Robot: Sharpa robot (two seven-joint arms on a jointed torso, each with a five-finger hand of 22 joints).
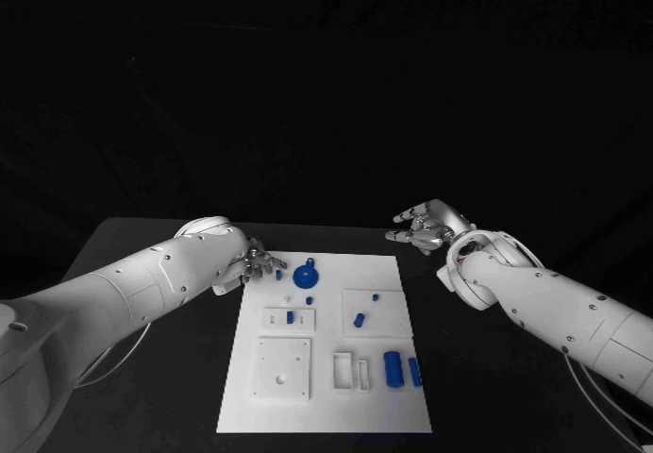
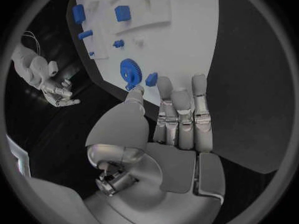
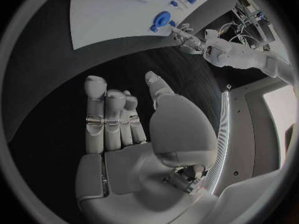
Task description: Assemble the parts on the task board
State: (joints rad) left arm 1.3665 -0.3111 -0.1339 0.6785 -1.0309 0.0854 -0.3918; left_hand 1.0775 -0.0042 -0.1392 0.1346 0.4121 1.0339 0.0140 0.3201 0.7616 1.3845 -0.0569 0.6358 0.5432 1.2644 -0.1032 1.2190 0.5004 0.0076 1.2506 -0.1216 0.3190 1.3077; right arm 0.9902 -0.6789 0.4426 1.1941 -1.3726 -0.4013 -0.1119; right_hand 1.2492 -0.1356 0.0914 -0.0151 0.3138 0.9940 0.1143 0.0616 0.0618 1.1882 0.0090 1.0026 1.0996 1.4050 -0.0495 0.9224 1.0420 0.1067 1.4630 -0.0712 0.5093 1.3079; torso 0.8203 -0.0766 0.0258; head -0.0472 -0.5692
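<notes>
Left wrist view: my left hand point(image 2: 177, 119) is nearest the work, fingers extended side by side over the board point(image 2: 187, 40) edge, thumb point(image 2: 134, 95) apart, nothing held. Just beyond the fingertips lies a small blue part point(image 2: 151, 79); just beside it, off the thumb tip, the gear point(image 2: 130, 73) lies on the board. In the head view the left hand point(image 1: 256, 263) sits at the board's far left corner, the gear point(image 1: 308, 276) just to its right. My right hand point(image 1: 425, 228) hovers off the far right corner, well apart from the gear, fingers loosely curled, empty. Judgement: the gear falls to the left hand, reaching toward the thumb side.
</notes>
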